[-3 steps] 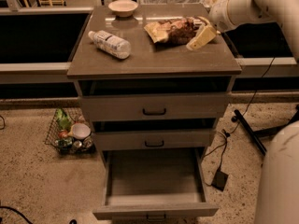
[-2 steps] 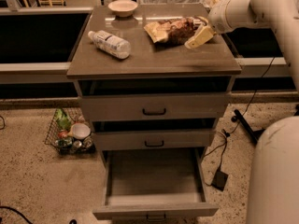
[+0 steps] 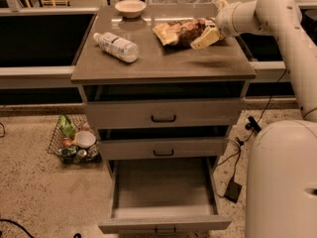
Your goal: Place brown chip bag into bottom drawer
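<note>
The brown chip bag [image 3: 177,32] lies on the cabinet top [image 3: 163,63], toward the back right. Its ends are pale yellow and its middle is dark brown. My gripper [image 3: 204,36] comes in from the right on the white arm [image 3: 257,11] and sits at the bag's right end, touching or just over it. The bottom drawer [image 3: 163,192] is pulled fully out below the two other drawers. Its flat grey tray holds nothing, and its dark handle [image 3: 165,229] shows on the front.
A clear plastic bottle [image 3: 116,46] lies on the top at the left. A bowl [image 3: 130,7] stands at the back. The top drawer [image 3: 163,114] and the middle drawer [image 3: 163,148] are closed. A wire basket [image 3: 74,143] sits on the floor at the left. My white base [image 3: 282,182] stands at the right.
More of my base shows at the right. The gripper stays at the right end of the bag, and the bag has not visibly moved.
</note>
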Robot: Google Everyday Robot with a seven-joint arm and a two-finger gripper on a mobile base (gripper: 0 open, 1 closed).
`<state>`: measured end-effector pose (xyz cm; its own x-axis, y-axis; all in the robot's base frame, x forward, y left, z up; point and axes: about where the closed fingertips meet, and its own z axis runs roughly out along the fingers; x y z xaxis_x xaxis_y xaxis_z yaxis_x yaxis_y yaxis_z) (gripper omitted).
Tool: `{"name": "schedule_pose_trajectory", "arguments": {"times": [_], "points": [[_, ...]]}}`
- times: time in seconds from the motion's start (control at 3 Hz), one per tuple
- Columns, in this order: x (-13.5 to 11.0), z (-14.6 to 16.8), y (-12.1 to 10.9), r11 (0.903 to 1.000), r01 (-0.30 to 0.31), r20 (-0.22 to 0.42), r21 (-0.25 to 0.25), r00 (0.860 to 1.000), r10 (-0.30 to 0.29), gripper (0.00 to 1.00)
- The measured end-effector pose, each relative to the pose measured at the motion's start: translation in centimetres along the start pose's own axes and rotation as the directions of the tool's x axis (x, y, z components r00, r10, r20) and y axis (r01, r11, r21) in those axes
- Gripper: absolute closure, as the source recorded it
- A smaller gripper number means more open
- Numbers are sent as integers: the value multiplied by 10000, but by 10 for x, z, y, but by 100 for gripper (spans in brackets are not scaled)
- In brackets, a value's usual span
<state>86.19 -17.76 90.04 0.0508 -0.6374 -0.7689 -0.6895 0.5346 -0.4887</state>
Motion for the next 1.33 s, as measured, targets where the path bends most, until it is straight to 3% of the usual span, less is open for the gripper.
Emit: {"name": "schedule_pose_trajectory", "arguments": {"times": [0.67,1.33], "points": [[-1,22,-9,9996,-203,320,215,9993,196,0],[-1,41,-5,9991,-432,532,54,9977,429,0]]}}
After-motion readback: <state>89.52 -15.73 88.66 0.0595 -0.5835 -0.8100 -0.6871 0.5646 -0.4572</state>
